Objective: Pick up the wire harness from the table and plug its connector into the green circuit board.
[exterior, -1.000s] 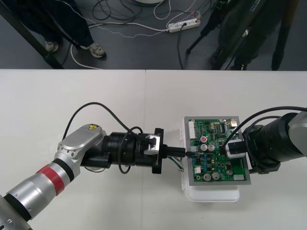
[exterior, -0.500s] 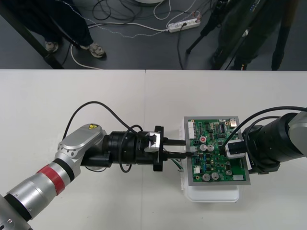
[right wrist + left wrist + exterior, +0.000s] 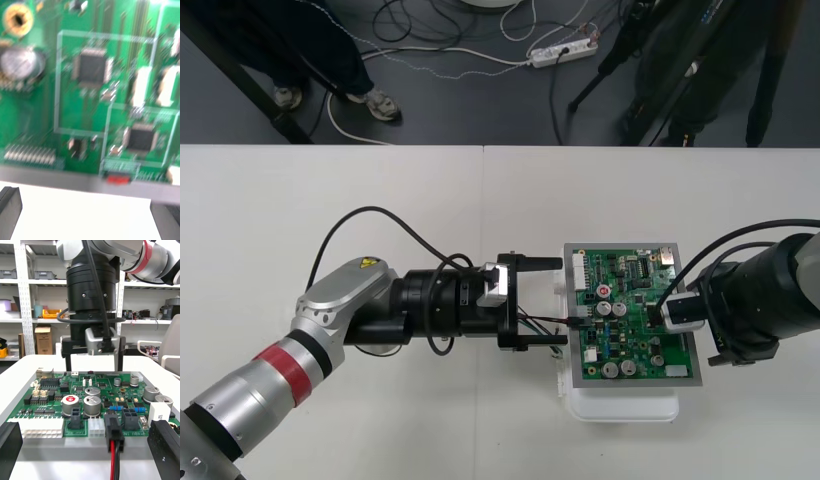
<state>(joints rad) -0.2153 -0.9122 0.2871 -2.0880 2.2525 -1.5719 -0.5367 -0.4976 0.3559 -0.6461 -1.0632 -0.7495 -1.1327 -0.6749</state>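
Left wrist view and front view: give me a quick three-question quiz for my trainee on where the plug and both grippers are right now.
1. True or false: the black plug sits in a connector at the green circuit board's edge.
2. Pick one. The left gripper is: A) shut on the plug; B) open, at the board's left edge; C) resting on top of the board.
3. Short answer: over which side of the board does the right gripper hover, and is it open or shut?

Key: 1 true. 2 B. 3 the right side; open.
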